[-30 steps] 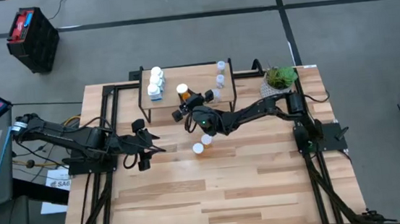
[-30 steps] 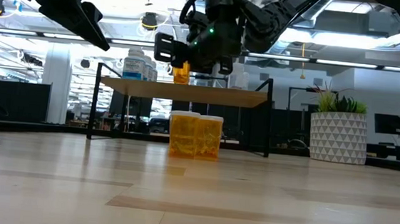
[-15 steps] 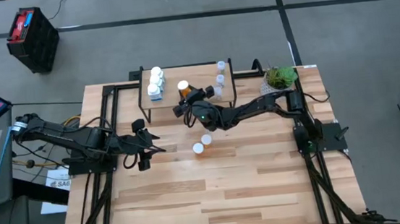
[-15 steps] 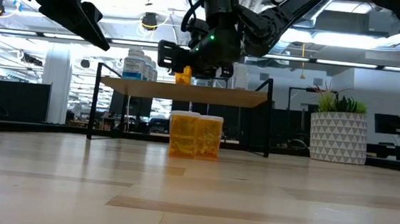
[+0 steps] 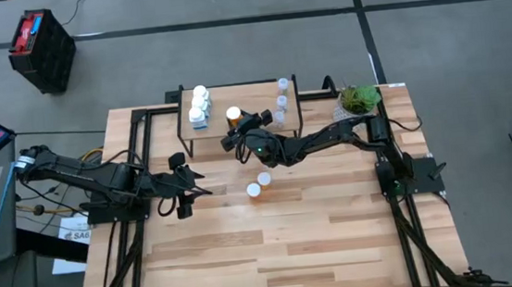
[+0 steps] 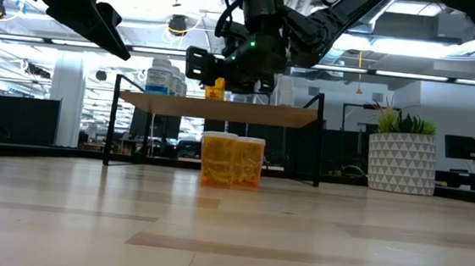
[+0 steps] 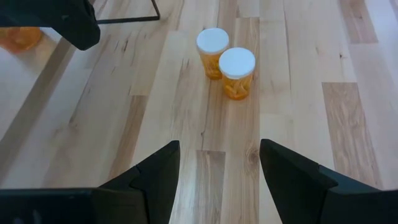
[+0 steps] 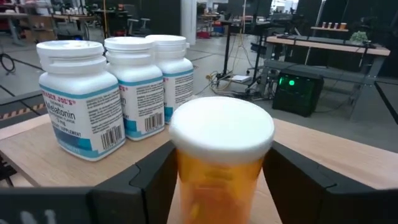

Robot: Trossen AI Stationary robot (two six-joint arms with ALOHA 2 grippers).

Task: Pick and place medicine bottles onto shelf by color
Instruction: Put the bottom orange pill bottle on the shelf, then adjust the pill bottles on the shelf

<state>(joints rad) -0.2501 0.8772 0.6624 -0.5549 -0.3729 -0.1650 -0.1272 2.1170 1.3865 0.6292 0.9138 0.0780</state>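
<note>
Nearest, two orange white-capped bottles stand touching on the table, awaiting pickup. The left gripper waits nearby, parted, empty. Farther, the right gripper, jaws apart, straddles an orange bottle on the wooden-topped shelf, apparently released mid-shelf, apart from the white blue-labelled bottles.

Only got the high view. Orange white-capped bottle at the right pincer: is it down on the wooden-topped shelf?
Observer: The low view shows the orange white-capped bottle apparently standing with its base on the light wooden top of the black-legged shelf. The right pincer is at it.
Operator: Left pincer carrying anything?
Observer: No. The left wrist view shows the left pincer open and empty above the wooden tabletop.
Operator: Any gap between the two orange bottles on the table?
Observer: None. In the left wrist view the two orange bottles touch side by side.
</note>
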